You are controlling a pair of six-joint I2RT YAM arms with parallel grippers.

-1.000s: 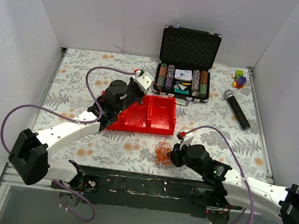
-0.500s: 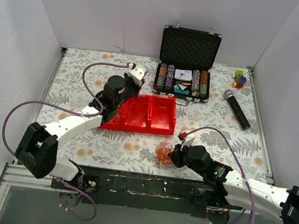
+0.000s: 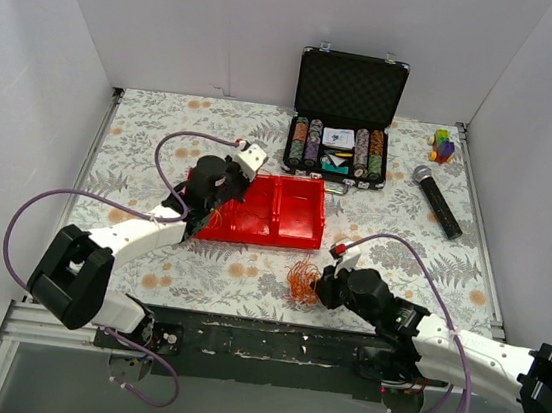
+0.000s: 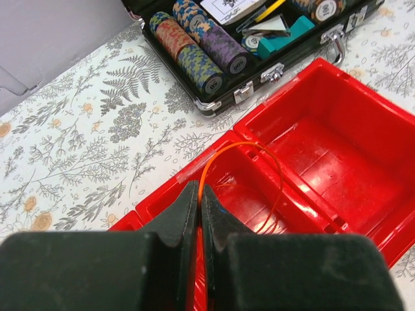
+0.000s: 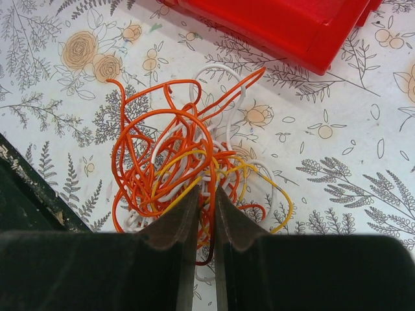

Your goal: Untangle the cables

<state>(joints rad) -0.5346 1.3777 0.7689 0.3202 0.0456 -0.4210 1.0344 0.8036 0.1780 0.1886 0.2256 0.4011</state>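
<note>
Lower loops of the cables (image 5: pixel 172 149) behind the right hand (image 5: pixel 206 190) (red bin (image 5: pixel 285 19) cropped above)

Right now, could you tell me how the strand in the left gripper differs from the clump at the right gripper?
The strand is a single orange loop; the clump is many tangled orange, yellow and white strands. The strand arcs over the red bin; the clump lies on the table outside it. Shared: each is pinched between shut fingers, the strand by the left gripper, the clump by the right gripper.
</note>
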